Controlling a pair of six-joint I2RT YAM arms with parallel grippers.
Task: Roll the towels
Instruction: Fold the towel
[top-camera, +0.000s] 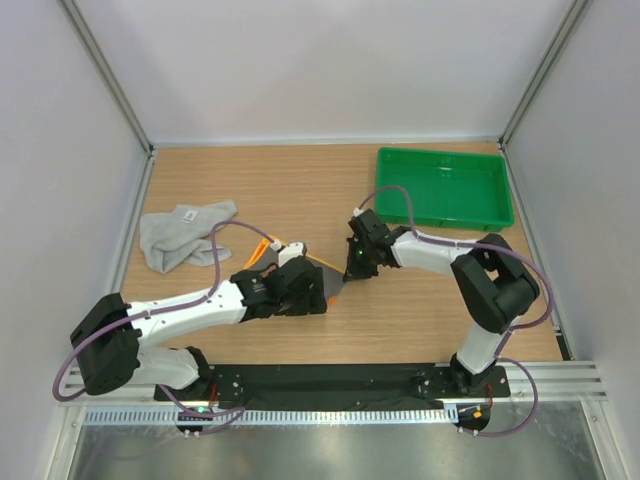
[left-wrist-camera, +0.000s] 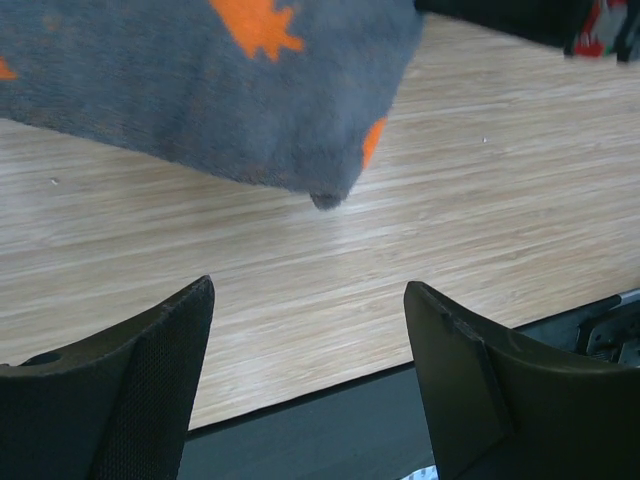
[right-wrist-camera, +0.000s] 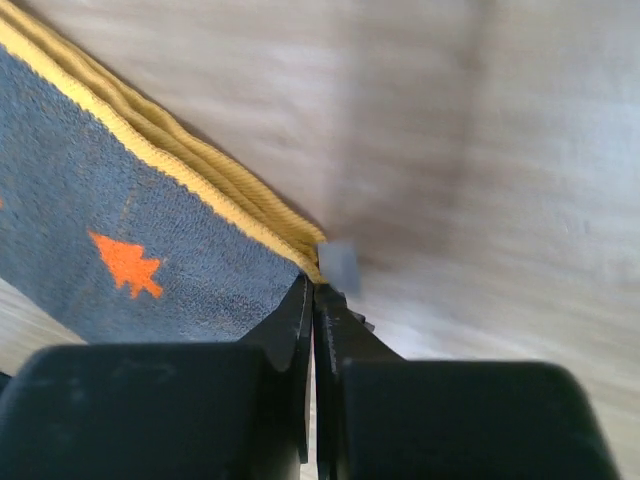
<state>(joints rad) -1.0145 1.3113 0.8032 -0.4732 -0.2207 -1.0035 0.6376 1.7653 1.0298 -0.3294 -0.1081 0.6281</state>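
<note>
Right wrist | right hand (right-wrist-camera: 313, 292) clenched, seemingly pinching printed towel (right-wrist-camera: 150, 230) corner | left hand (left-wrist-camera: 308, 292) released | risk: thin pinch slips when pulled

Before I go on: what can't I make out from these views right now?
Top view: the left arm covers most of the patterned towel.
Left wrist: that towel runs off the top edge.
Right wrist: the right end effector hides with its own fingers how much corner they pinch; the table is blurred.
</note>
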